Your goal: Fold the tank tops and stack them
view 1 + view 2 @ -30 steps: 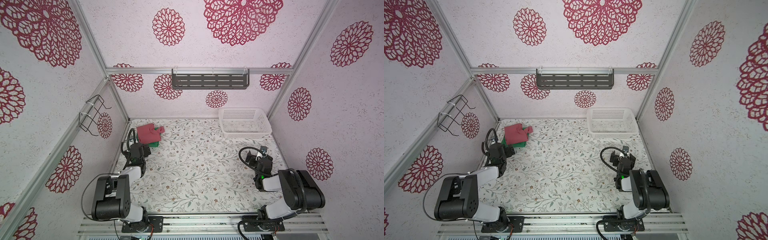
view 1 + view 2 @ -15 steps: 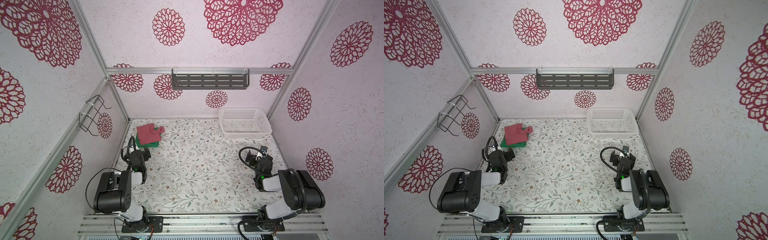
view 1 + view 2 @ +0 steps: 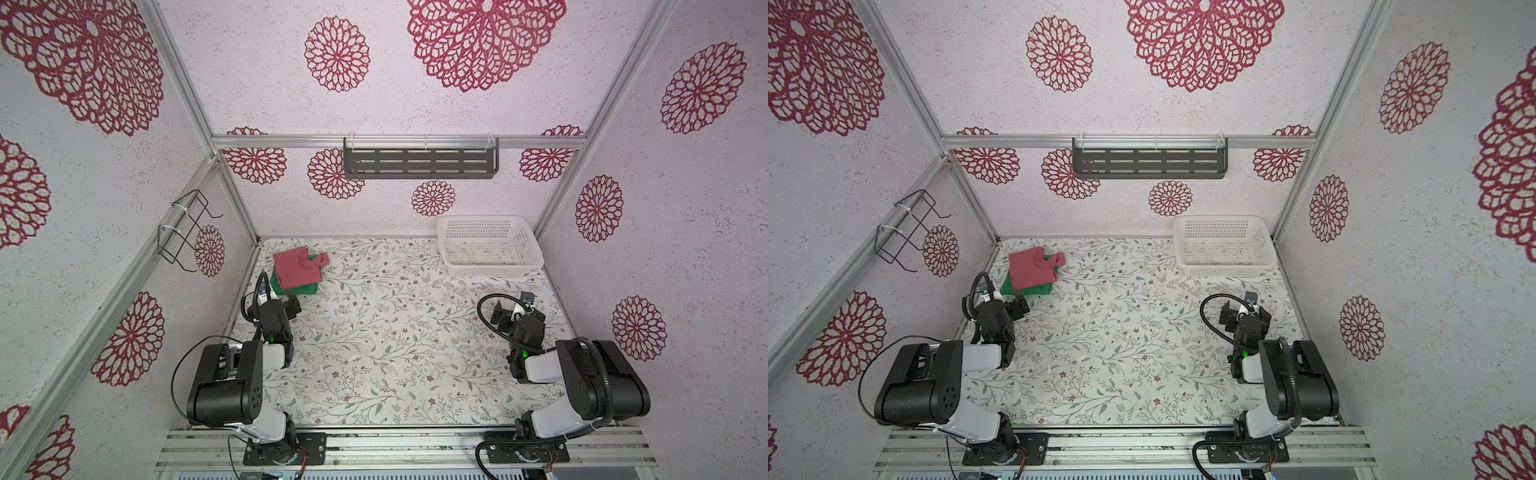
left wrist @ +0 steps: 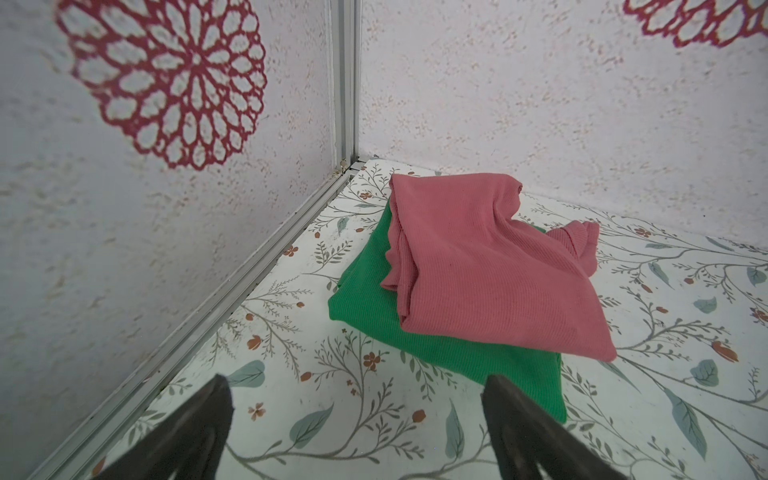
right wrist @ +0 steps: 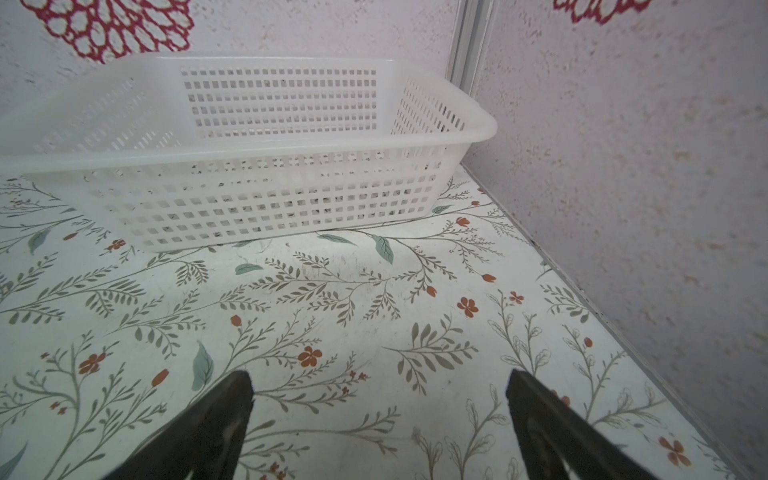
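The two tank tops lie stacked at the table's back left corner. The folded pinkish-red one (image 3: 296, 269) (image 3: 1032, 270) (image 4: 478, 270) rests on the folded green one (image 3: 300, 289) (image 3: 1027, 289) (image 4: 453, 357), with a crumpled strap end sticking out toward the middle. My left gripper (image 3: 283, 302) (image 3: 1012, 305) (image 4: 357, 382) hovers low just in front of the stack, open and empty, its right fingertip (image 4: 505, 399) near the green corner. My right gripper (image 3: 513, 309) (image 3: 1242, 309) (image 5: 379, 376) is open and empty over bare table on the right.
A white perforated basket (image 3: 492, 272) (image 3: 1227, 272) (image 5: 249, 145) stands empty at the back right, ahead of the right gripper. Enclosure walls and aluminium rails hem in the table. A dark shelf (image 3: 419, 162) and a wire rack (image 3: 183, 232) hang on the walls.
The left arm has drawn back a little from the stack toward the front. The stack and the right arm have not moved.
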